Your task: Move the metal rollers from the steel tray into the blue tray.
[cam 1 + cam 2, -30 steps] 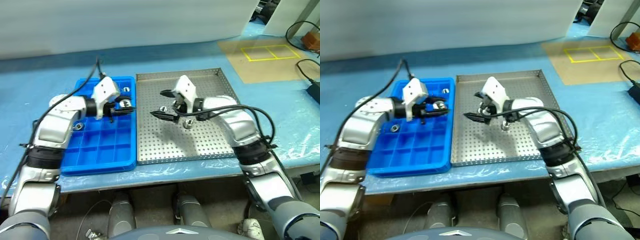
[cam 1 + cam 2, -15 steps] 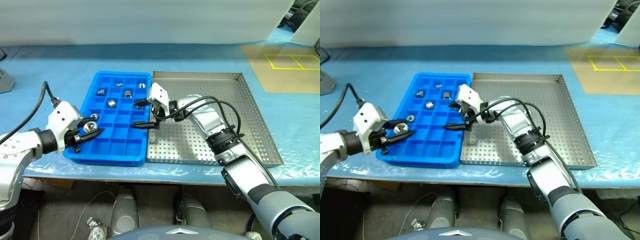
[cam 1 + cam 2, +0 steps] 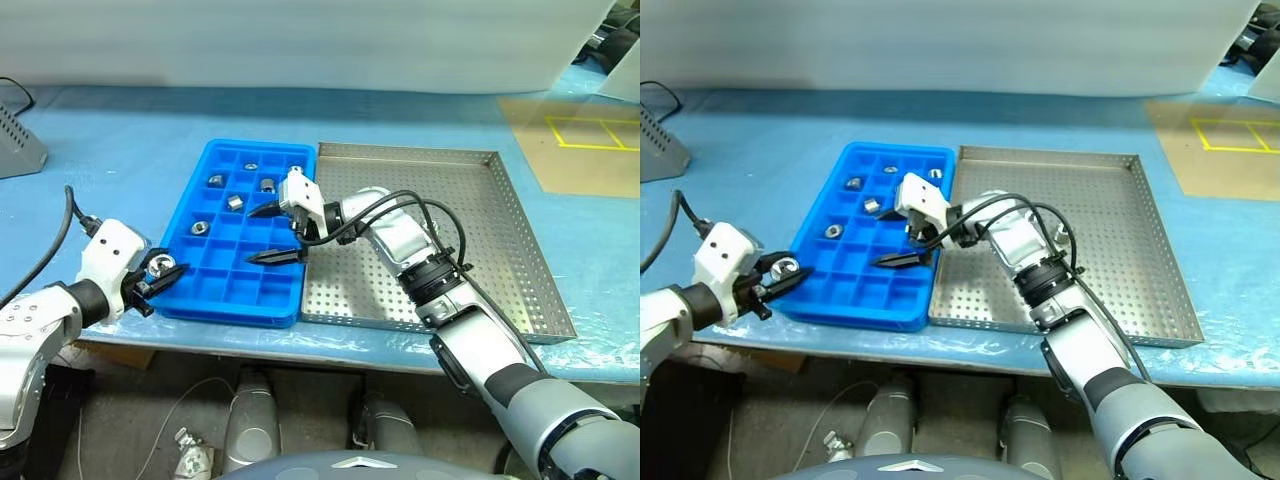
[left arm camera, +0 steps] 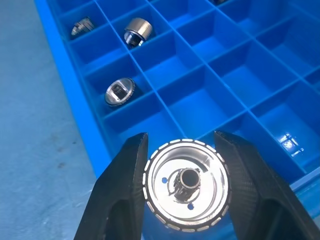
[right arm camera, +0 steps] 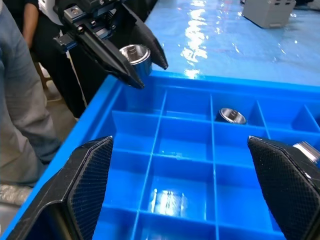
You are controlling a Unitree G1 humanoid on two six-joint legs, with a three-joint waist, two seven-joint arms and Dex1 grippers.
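Left claw (image 3: 160, 280), gripping a roller (image 4: 186, 197), pulled back to the blue tray's (image 3: 262, 300) near-left corner; right claw (image 3: 272, 232) wide.

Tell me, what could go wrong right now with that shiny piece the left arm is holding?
The left tool grips a metal roller by its rim, right at the blue tray's near outer edge, so a slip might send it onto the table instead of into a compartment. The right tool hangs open over the same tray, and the arms could bump if both reach in. Six compartments already hold rollers, so it could double up.
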